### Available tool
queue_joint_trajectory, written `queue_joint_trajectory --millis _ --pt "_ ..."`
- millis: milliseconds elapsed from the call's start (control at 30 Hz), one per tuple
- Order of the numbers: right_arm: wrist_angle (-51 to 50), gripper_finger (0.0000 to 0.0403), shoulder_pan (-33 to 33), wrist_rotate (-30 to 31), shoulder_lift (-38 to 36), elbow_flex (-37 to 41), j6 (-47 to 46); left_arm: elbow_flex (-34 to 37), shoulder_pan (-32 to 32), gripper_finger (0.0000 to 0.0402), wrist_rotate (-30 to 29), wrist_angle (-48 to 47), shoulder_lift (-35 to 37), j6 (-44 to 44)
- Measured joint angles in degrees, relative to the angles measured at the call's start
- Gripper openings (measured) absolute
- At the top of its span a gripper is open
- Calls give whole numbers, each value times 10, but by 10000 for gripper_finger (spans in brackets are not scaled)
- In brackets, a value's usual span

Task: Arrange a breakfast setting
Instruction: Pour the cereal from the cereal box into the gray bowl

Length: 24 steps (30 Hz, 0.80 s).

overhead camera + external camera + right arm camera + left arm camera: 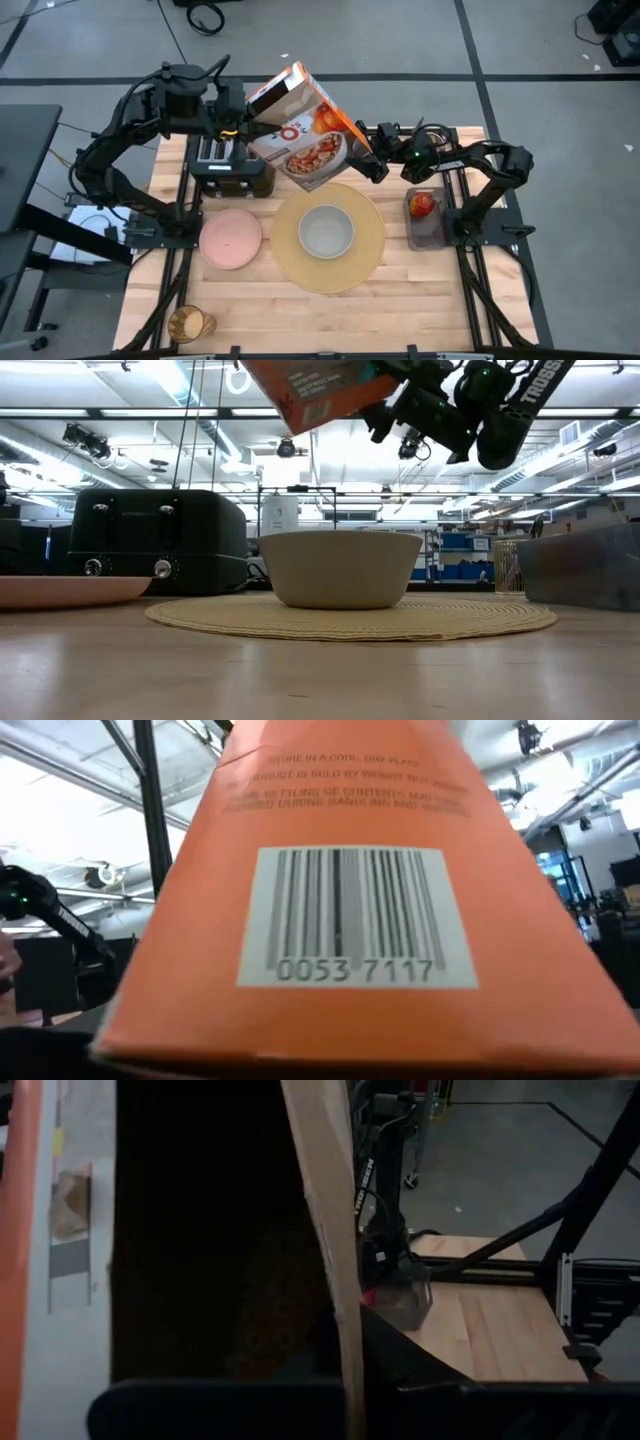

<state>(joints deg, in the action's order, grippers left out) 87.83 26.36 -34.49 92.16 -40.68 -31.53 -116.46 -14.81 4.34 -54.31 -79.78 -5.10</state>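
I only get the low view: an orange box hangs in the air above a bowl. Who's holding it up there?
Observer: The left gripper has its jaws shut on the cereal box at its open top. The right gripper is at its bottom end.
Visitor: Is the box over the bowl?
Observer: No, from above it sits behind the grey bowl, by the toaster.
Visitor: What's in that cloudy tub?
Observer: A red apple.
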Motion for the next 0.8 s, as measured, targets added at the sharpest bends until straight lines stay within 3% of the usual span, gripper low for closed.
queue_joint_trajectory --millis 467,600,800 --pt "-1 317 0 2 0 -5 12 0 0 14 -18 1 -1 34" --pt "1 316 5 -11 0 -6 1 0 0 48 -22 3 -1 66" --pt "6 313 13 -45 0 -6 -10 1 0 131 -22 17 17 121"
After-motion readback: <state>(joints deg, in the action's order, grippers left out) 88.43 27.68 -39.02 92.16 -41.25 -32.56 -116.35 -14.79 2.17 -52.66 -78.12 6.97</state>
